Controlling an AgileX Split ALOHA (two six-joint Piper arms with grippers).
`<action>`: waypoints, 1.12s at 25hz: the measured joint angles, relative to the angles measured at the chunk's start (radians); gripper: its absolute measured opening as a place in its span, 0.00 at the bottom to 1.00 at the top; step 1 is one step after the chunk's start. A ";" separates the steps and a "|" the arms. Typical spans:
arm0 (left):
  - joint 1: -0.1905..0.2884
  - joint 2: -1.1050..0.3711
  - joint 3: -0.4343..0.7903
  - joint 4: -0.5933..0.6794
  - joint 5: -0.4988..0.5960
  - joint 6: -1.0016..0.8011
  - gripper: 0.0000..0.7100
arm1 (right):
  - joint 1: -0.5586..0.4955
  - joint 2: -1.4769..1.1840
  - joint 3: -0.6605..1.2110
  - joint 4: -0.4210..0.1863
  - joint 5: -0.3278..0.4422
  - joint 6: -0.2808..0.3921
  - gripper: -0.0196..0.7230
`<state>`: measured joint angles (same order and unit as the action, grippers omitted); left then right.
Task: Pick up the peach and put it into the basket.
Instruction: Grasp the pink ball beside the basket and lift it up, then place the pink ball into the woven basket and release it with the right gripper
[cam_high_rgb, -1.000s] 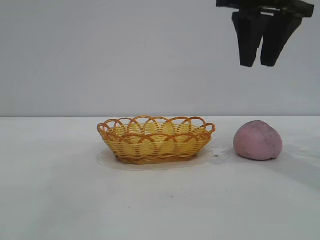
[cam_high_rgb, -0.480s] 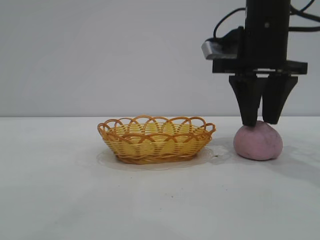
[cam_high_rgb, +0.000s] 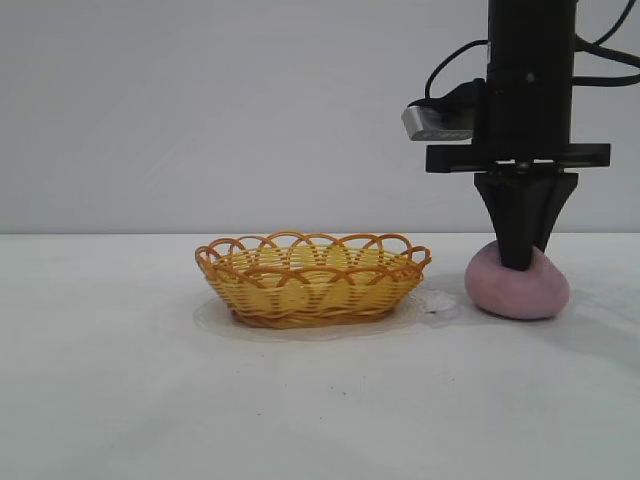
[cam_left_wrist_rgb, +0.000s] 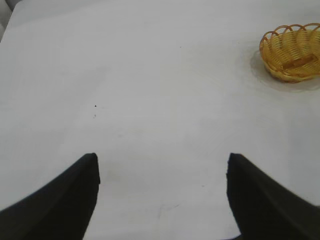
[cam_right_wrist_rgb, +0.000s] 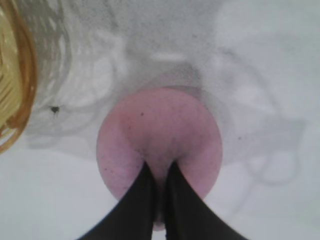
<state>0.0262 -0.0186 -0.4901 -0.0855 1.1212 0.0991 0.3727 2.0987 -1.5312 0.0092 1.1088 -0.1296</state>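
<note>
The pale pink peach (cam_high_rgb: 515, 290) rests on the white table to the right of the yellow wicker basket (cam_high_rgb: 300, 295). My right gripper (cam_high_rgb: 518, 262) stands straight down on the peach's top. In the right wrist view its black fingers (cam_right_wrist_rgb: 142, 195) pinch a narrow ridge of the peach (cam_right_wrist_rgb: 160, 130), with the gripper (cam_right_wrist_rgb: 160, 165) shut on it and the basket rim (cam_right_wrist_rgb: 20, 100) at the edge. The peach's top looks pressed in under the tips. My left gripper (cam_left_wrist_rgb: 162, 162) is out of the exterior view and hangs open over bare table, far from the basket (cam_left_wrist_rgb: 292, 52).
A thin round clear mat (cam_high_rgb: 215, 322) lies under the basket. The white table (cam_high_rgb: 320, 410) stretches wide in front of and to the left of the basket. A plain grey wall stands behind.
My right gripper came straight down from high above onto the peach, then closed its fingers on the peach's top. The basket and left arm have not moved.
</note>
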 joint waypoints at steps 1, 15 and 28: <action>0.000 0.000 0.000 0.000 0.000 0.000 0.74 | 0.000 -0.004 -0.012 -0.004 0.013 0.000 0.03; 0.000 0.000 0.000 0.000 0.000 0.000 0.74 | 0.019 -0.067 -0.281 0.061 0.123 -0.001 0.03; 0.000 0.000 0.000 0.000 0.000 0.000 0.74 | 0.241 -0.018 -0.283 0.077 0.067 -0.004 0.03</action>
<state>0.0262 -0.0186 -0.4901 -0.0855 1.1212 0.0991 0.6140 2.0808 -1.8143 0.0866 1.1753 -0.1333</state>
